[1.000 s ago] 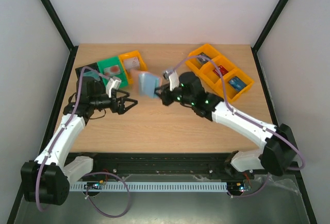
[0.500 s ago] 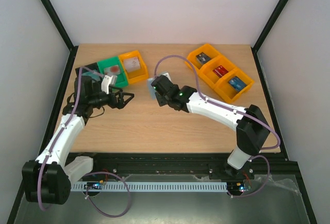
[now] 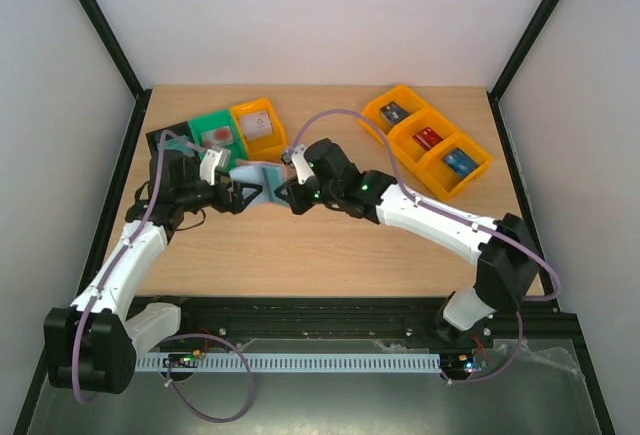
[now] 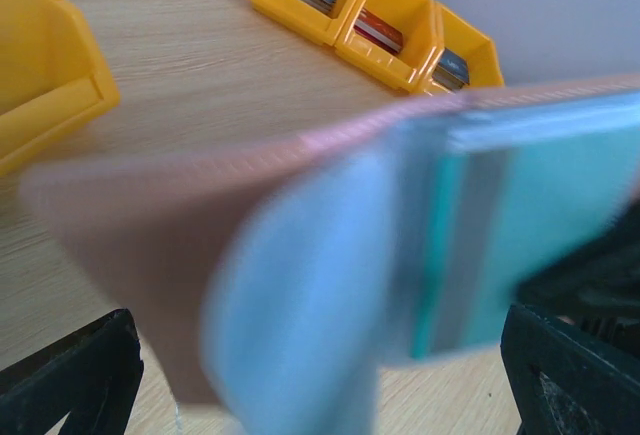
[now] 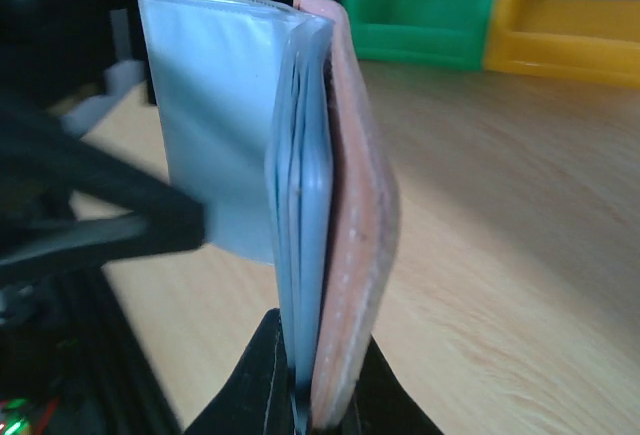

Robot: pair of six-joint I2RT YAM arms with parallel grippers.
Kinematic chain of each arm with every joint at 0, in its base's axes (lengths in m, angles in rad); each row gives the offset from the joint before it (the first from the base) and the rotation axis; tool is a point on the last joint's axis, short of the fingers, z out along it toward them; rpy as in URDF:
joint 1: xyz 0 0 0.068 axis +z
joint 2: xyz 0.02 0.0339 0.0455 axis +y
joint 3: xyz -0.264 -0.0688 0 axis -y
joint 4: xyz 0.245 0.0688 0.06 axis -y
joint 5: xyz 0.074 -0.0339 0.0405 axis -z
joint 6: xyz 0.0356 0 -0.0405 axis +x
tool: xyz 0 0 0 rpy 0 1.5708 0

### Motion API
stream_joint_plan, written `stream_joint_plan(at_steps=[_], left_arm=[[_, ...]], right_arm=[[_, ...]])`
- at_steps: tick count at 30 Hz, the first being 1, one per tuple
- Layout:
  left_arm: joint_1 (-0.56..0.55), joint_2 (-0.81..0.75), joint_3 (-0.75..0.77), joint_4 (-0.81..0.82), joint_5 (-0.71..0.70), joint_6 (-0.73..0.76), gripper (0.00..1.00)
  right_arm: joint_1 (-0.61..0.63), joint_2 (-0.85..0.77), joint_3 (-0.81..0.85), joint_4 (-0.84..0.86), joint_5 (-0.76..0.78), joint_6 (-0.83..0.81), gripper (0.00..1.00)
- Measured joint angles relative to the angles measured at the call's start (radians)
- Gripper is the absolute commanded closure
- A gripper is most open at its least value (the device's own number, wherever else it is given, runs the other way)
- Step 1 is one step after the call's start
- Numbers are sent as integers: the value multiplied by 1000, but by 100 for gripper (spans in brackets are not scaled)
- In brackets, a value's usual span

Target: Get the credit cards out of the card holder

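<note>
Clamping the holder (image 3: 256,176) by one edge near the green bin (image 3: 205,120), right end effector (image 5: 320,400) presented its free end to the left end effector (image 3: 236,195), jaws apart around it, probably to pull the teal card (image 4: 560,220), not yet out.

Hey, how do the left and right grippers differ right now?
The left gripper is wide open, its fingers either side of the card holder; the right gripper is shut on that holder's edge. The left holds nothing; the right carries the holder, fanned part-open. Both meet at the holder.
</note>
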Motion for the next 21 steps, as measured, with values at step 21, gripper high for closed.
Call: stream_joint_plan(at_steps=[21], left_arm=[[0, -17, -1, 32, 374, -26, 1]], right_arm=[[-133, -290, -196, 77, -579, -272, 98]])
